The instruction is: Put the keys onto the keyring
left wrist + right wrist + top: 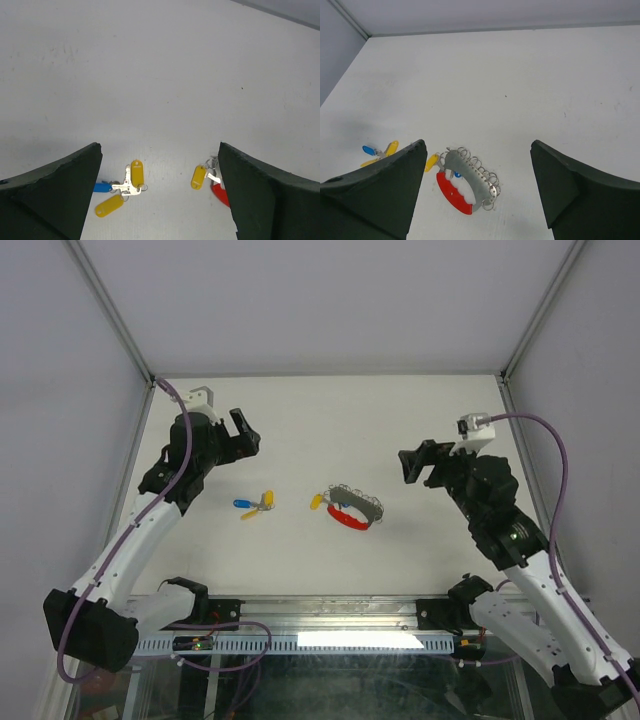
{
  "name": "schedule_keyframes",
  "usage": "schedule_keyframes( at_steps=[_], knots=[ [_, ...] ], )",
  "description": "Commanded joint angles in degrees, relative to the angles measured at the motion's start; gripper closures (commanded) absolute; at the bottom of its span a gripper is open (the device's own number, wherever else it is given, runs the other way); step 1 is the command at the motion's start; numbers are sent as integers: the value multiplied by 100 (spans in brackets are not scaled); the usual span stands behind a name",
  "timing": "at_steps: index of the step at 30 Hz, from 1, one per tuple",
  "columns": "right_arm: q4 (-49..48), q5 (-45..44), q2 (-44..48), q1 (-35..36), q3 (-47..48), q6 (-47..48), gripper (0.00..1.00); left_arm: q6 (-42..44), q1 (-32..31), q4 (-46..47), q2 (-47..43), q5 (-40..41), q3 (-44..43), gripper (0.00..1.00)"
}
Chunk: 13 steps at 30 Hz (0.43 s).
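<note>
I find the keyring (356, 510) lying flat on the table (300, 420), with bare surface beyond it and on its near side. A yellow-tagged key (317, 502) sits just beside its left end. A cluster of keys (255, 505) lies further left, with a bare strip between. The left gripper (245, 435) and right gripper (420, 465) hang well apart from it, one on either side.

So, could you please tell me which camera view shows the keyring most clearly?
The right wrist view: the keyring lies close and unobstructed, with its red crescent, grey plate and small rings all distinct. The top external view shows it whole but small. The left wrist view catches only a sliver of its red edge.
</note>
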State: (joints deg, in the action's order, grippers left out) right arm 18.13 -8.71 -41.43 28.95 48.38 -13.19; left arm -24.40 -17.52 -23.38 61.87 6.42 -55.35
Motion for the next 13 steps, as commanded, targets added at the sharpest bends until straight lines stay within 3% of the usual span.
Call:
schedule_keyframes(
  at_steps=[1, 7, 13],
  knots=[
    [-24, -438, 522, -14, -379, 121, 13, 10, 29, 310, -280, 294, 256, 1],
    [-206, -462, 854, -19, -1005, 35, 13, -99, 29, 873, -681, 703, 1021, 1],
    [-301, -413, 687, -21, -1034, 34, 12, -55, 25, 1014, -579, 732, 1169, 1]
  ],
)
